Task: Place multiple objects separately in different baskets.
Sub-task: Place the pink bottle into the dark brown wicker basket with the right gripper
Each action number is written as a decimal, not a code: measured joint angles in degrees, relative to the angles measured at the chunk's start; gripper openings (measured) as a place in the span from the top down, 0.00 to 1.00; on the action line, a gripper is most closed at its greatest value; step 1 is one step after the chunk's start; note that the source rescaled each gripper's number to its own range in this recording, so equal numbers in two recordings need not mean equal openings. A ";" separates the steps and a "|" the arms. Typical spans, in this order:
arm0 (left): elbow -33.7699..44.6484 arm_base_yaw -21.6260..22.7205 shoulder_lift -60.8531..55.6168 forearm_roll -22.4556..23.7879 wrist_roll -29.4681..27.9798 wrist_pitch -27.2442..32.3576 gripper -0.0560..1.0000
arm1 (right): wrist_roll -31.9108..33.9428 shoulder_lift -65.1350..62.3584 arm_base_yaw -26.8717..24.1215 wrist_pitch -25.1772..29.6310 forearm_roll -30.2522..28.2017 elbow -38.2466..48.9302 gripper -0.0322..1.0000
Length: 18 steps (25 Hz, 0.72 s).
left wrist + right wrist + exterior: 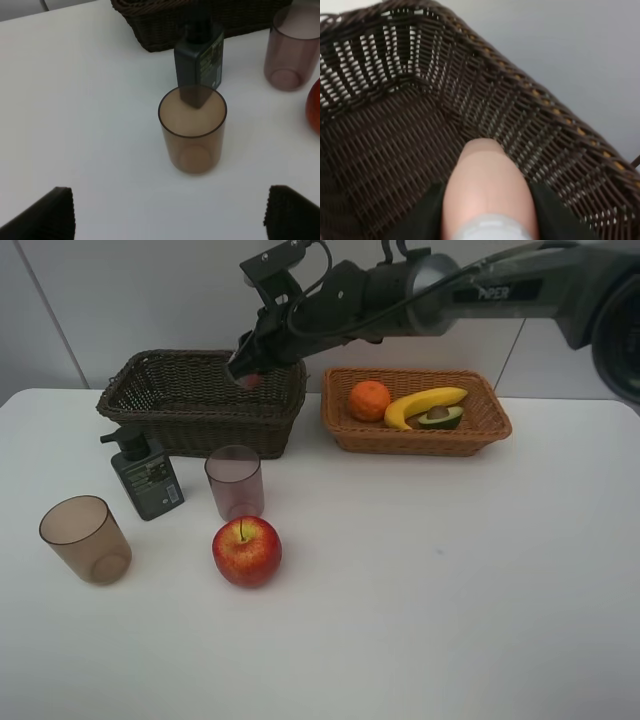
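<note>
Illumination: bright, even, overhead. Shadows on the worktop (450, 570) are soft. The right wrist view shows close-range blur.

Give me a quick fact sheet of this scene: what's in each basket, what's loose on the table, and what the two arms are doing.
Dark brown basket: right gripper holds a small pink bottle over its inside
Light tan basket: orange, banana, halved avocado
Loose on the table: red apple, dark green pump bottle, left brownish cup, right brownish cup
Left gripper: open, holding nothing, near the left brownish cup
</note>
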 joint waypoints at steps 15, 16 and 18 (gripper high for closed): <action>0.00 0.00 0.00 0.00 0.00 0.00 0.00 | 0.00 0.06 0.00 -0.13 0.04 0.00 0.96; 0.00 0.00 0.00 0.00 0.00 0.00 0.00 | 0.00 0.06 0.00 -0.13 0.04 0.00 0.96; 0.00 0.00 0.00 0.00 0.00 0.00 0.00 | 0.00 0.06 0.00 -0.28 0.04 0.00 0.88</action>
